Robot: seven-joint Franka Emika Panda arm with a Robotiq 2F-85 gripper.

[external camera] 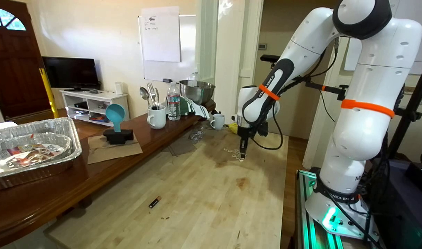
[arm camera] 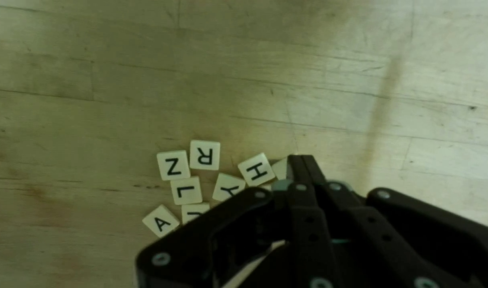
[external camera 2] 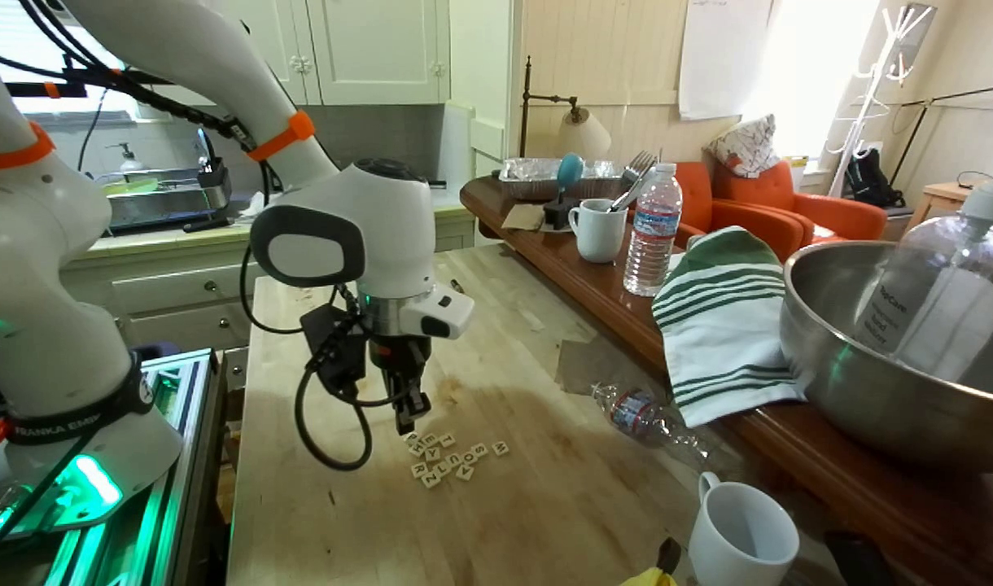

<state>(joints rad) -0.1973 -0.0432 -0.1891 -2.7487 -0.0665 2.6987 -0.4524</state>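
My black gripper points down with its two fingertips pressed together, and nothing shows between them. It is low over the wooden table beside a cluster of small cream letter tiles. The H tile lies just left of the fingertips in the wrist view. Another tile is partly hidden behind the left finger. The R tile, Z tile, L tile, Y tile and A tile lie farther left. The gripper also shows in both exterior views. Whether it touches a tile I cannot tell.
A battery lies on the table. A crushed bottle, a white mug and something yellow are nearby. A raised brown counter along the table holds a metal bowl, a bottle, a utensil mug and foil trays.
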